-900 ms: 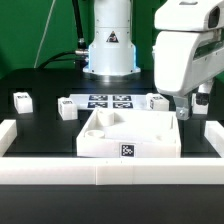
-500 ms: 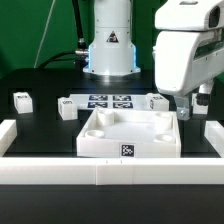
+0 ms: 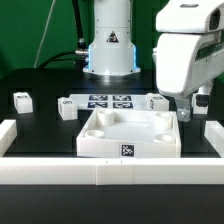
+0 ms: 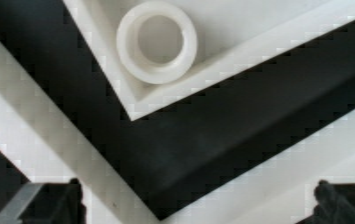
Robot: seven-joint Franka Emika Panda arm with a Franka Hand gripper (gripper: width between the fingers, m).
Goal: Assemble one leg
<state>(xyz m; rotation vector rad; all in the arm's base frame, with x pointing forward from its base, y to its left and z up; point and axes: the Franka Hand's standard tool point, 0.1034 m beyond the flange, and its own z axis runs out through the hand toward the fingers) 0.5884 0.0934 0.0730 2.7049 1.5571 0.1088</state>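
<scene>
Four stubby white legs with tags stand on the black table in the exterior view: one at the far left [image 3: 22,99], one [image 3: 66,107] left of the marker board, one [image 3: 155,101] right of it, and one partly hidden behind the gripper. My gripper [image 3: 192,107] hangs open and empty just right of that third leg, off to the right of the large white panel. In the wrist view the dark fingertips [image 4: 46,203] stand far apart at the frame's edge with nothing between them. A corner of the panel with a round hole [image 4: 158,42] shows there.
The marker board [image 3: 108,100] lies behind the panel. A low white wall [image 3: 110,172] borders the table at the front and sides, and two white bands meeting in a corner [image 4: 121,185] show in the wrist view. The robot base [image 3: 110,45] stands at the back.
The gripper has not moved. The legs and the panel have not moved.
</scene>
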